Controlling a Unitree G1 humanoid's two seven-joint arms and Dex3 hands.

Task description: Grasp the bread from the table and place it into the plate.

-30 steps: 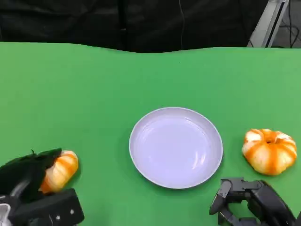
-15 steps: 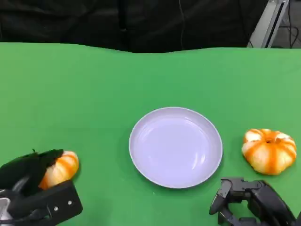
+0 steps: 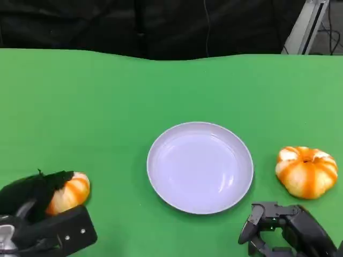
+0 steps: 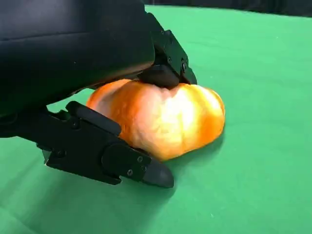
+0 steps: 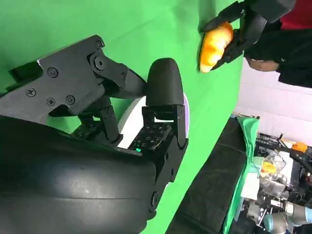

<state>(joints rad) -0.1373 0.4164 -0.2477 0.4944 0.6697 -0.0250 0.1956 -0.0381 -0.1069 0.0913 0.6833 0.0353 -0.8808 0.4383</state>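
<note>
An orange-and-white bread [image 3: 71,192] lies on the green table at the lower left. My left hand [image 3: 29,211] covers its near side. In the left wrist view black fingers [image 4: 168,73] press on top of the bread [image 4: 170,117] and the thumb [image 4: 112,158] lies along its lower side, so the hand is closing around it while it rests on the cloth. The white plate [image 3: 153,147] sits at the table's middle with nothing in it. My right hand [image 3: 284,231] hovers at the lower right with fingers closed, holding nothing. The right wrist view shows that hand [image 5: 112,126] and the far-off bread [image 5: 214,46].
A second orange-and-white bread [image 3: 306,171] lies right of the plate, just beyond my right hand. Green cloth stretches between plate and both breads. A dark backdrop runs behind the table's far edge, with a metal frame [image 3: 303,27] at the back right.
My left hand's thumb part has shifted slightly along the near side of the bread. The bread, the plate and the right hand have stayed where they were.
</note>
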